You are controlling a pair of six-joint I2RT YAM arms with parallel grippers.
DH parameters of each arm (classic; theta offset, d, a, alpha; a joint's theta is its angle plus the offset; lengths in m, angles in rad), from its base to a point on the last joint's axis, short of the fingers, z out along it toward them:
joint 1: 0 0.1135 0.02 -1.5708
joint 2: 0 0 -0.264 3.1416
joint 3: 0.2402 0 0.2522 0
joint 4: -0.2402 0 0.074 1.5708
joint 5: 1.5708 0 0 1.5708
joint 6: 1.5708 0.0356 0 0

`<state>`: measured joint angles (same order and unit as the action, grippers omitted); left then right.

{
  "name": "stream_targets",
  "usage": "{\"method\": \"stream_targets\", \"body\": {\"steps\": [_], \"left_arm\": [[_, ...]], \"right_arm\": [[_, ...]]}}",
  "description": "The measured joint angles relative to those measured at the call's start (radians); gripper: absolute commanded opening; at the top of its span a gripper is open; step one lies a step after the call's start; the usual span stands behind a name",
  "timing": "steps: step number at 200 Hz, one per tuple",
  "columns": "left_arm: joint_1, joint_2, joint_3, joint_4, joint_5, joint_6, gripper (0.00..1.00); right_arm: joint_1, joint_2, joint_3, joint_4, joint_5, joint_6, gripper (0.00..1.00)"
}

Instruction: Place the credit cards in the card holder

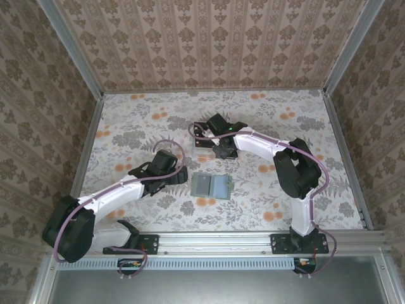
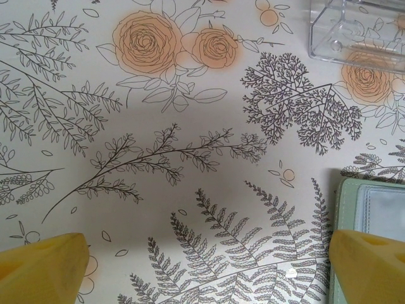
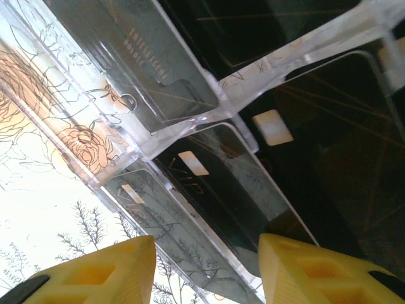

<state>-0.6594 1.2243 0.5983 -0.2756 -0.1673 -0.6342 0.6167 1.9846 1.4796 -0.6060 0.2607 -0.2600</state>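
Several black credit cards (image 3: 221, 190) stand in the tiers of a clear plastic rack (image 3: 190, 123). My right gripper (image 3: 205, 272) hovers over the rack's front tiers, its yellow fingers (image 3: 95, 272) apart on either side of the two front cards and gripping nothing. From above, this gripper (image 1: 220, 147) sits on the rack (image 1: 204, 149) near the table's middle. The sage-green card holder (image 1: 212, 185) lies flat in front of the rack. My left gripper (image 1: 177, 174) is just left of the holder, wide open over bare cloth (image 2: 205, 269), with the holder's edge (image 2: 373, 202) beside its right finger.
A floral cloth (image 1: 266, 202) covers the table. Patterned walls close it in on three sides, with metal posts at the corners. The rack's corner (image 2: 357, 28) shows beyond the left gripper.
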Motion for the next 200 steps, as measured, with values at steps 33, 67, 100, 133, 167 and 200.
{"method": "stream_targets", "body": {"steps": [33,67,100,133,167,200], "left_arm": [[0.0,0.0,0.0,0.0,0.0,0.0,1.0],[0.0,0.0,0.0,0.0,0.0,0.0,1.0],[0.0,0.001,0.0,0.0,0.0,0.0,1.0],[0.0,0.005,0.0,0.002,0.0,0.0,1.0],[0.0,0.005,0.0,0.007,0.001,0.0,1.0],[0.0,0.005,0.0,0.008,0.005,0.0,1.0]], "right_arm": [[0.003,0.022,0.001,0.001,0.002,-0.007,0.44],[0.003,0.023,0.003,0.003,0.007,-0.018,0.35],[0.003,0.023,0.003,0.004,0.018,-0.029,0.29],[0.003,0.023,0.005,0.004,0.02,-0.055,0.21],[0.003,0.018,0.005,0.005,0.01,-0.095,0.18],[0.003,0.017,0.006,0.004,-0.01,-0.143,0.15]]}}
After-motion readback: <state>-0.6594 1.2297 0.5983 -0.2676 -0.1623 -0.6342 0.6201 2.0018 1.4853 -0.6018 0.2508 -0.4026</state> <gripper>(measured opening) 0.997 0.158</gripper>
